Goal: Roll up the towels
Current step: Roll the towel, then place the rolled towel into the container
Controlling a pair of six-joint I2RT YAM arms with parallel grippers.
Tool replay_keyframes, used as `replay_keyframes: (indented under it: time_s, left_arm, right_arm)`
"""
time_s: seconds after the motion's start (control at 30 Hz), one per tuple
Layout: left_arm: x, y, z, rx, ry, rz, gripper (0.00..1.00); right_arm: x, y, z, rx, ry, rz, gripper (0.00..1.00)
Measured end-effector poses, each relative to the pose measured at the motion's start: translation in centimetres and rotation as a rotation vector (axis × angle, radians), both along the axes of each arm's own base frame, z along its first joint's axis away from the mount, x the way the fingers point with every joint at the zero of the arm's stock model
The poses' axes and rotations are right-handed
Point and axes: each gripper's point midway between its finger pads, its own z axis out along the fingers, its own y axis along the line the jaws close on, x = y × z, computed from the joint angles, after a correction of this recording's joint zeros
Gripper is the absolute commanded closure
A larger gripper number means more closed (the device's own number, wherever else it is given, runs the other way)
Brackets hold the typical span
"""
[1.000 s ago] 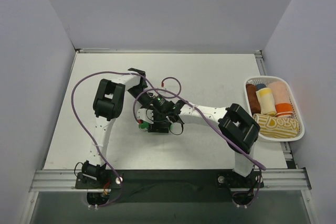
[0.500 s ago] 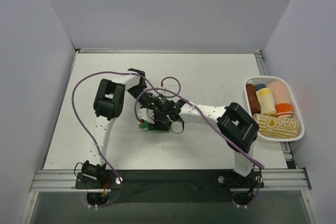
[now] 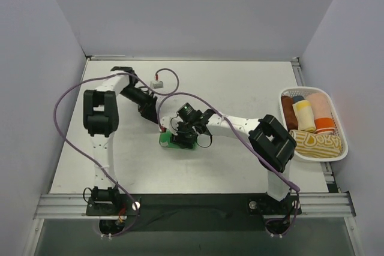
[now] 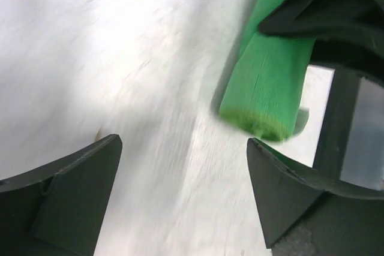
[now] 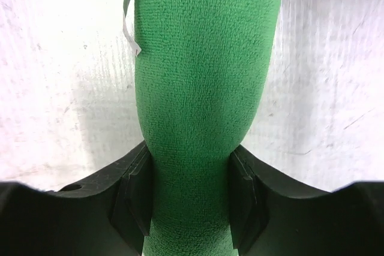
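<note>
A bright green towel, rolled into a tight cylinder, lies on the table near the middle. My right gripper is shut on it. In the right wrist view its two fingers squeeze the green roll at mid-length, and a small white tag shows at the roll's far left edge. My left gripper stands open just left of the roll, touching nothing. In the left wrist view only bare table lies between its fingers, with the end of the green roll ahead to the right.
A white slatted basket stands at the table's right edge and holds several rolled towels, one of them pale yellow. Purple cables loop over both arms. Grey walls close in the table on the left, back and right.
My left gripper has opened, let go of the green roll and drawn back to the left. The right gripper has closed tighter and keeps hold of the roll.
</note>
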Motion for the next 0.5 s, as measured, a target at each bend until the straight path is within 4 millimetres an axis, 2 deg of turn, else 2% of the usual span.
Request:
replay_keyframes:
  time_s: [0.07, 0.13, 0.2, 0.4, 0.5]
  left_arm:
    - [1.4, 2.5, 1.4, 0.02, -0.062, 0.073, 0.03]
    - [1.8, 4.7, 3.2, 0.054, -0.121, 0.141, 0.03]
    - [1.7, 5.8, 5.5, 0.085, -0.2, 0.191, 0.03]
    - [1.3, 4.8, 13.4, 0.091, -0.45, 0.313, 0.03]
    - [1.5, 4.3, 15.9, 0.081, -0.529, 0.352, 0.03]
  right_arm:
    - [0.0, -0.4, 0.1, 0.005, 0.055, -0.054, 1.0]
    - [0.1, -1.0, 0.2, 0.013, 0.134, -0.138, 1.0]
    - [0.2, -2.0, 0.3, 0.017, 0.206, -0.218, 1.0]
    - [1.2, -5.2, 0.5, 0.03, 0.387, -0.455, 1.0]
    - [1.9, -6.8, 1.3, 0.047, 0.444, -0.548, 1.0]
